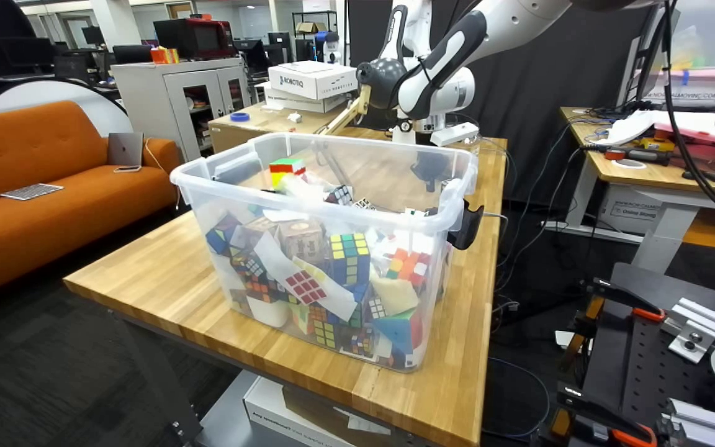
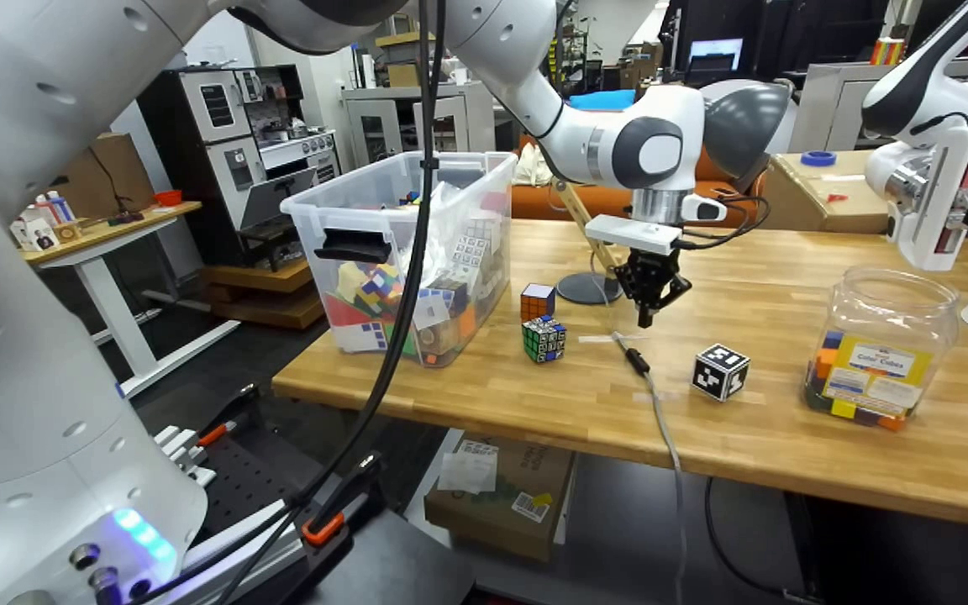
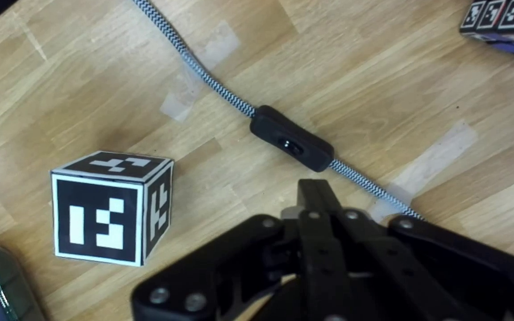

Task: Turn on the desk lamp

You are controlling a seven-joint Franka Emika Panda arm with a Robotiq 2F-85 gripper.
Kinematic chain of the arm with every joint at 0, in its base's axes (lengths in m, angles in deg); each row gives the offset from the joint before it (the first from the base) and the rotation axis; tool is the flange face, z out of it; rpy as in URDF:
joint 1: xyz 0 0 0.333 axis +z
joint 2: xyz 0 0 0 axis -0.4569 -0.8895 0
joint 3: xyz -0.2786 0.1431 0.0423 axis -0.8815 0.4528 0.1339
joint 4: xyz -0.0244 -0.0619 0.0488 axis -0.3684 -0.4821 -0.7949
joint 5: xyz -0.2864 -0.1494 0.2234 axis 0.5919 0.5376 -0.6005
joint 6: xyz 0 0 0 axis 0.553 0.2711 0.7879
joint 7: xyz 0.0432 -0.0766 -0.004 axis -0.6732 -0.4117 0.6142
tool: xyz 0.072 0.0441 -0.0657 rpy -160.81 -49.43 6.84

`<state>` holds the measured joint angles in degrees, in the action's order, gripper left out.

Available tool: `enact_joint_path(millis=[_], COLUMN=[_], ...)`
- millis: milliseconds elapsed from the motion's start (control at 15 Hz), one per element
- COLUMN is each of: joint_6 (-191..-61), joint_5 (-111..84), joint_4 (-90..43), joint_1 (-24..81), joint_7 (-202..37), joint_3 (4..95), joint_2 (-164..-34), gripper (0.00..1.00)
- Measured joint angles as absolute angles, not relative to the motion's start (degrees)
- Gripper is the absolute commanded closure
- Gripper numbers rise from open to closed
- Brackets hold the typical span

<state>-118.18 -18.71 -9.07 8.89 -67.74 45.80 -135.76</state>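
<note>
The desk lamp has a dark grey rounded head (image 2: pixel 744 126), partly behind my arm, and a slim wooden stem (image 2: pixel 578 210) on a round dark base. The head also shows in an exterior view (image 1: pixel 383 81). A black inline switch (image 3: pixel 292 139) with a small rocker lies on the table, on a grey braided cord; it also shows in an exterior view (image 2: pixel 637 361). My gripper (image 3: pixel 312 183) points down, fingertips together with nothing between them. In the wrist view the tips appear just below the switch's right end, apart from it. In an exterior view the gripper (image 2: pixel 645 318) hangs above the table.
A clear bin (image 2: pixel 366 220) of puzzle cubes stands on the table. Two loose puzzle cubes (image 2: pixel 544 339) lie beside it. A black-and-white marker cube (image 2: pixel 721 371) sits near the switch. A clear jar (image 2: pixel 891 294) of colored cubes and another robot arm (image 2: pixel 946 193) are farther along.
</note>
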Motion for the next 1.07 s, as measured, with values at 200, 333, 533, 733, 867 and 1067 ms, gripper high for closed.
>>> enact_joint_path(millis=[200,333,533,733,867,1067], joint_6=[-116.97,-116.38,-115.55,-114.23,-113.55,-112.2], joint_5=[-21.23,-22.26,-23.07,-23.41,-23.42,-23.42], joint_4=[-6.5,-4.9,-2.95,-0.96,0.39,2.37], joint_1=[7.67,6.74,5.66,5.23,5.22,5.2], joint_7=[-68.65,-69.45,-70.87,-72.18,-72.94,-73.84], joint_3=[46.2,46.25,46.29,46.35,46.42,46.43], joint_2=[-137.01,-138.08,-140.19,-142.29,-143.52,-144.89], gripper=[1.0,1.0,1.0,1.0,1.0,1.0])
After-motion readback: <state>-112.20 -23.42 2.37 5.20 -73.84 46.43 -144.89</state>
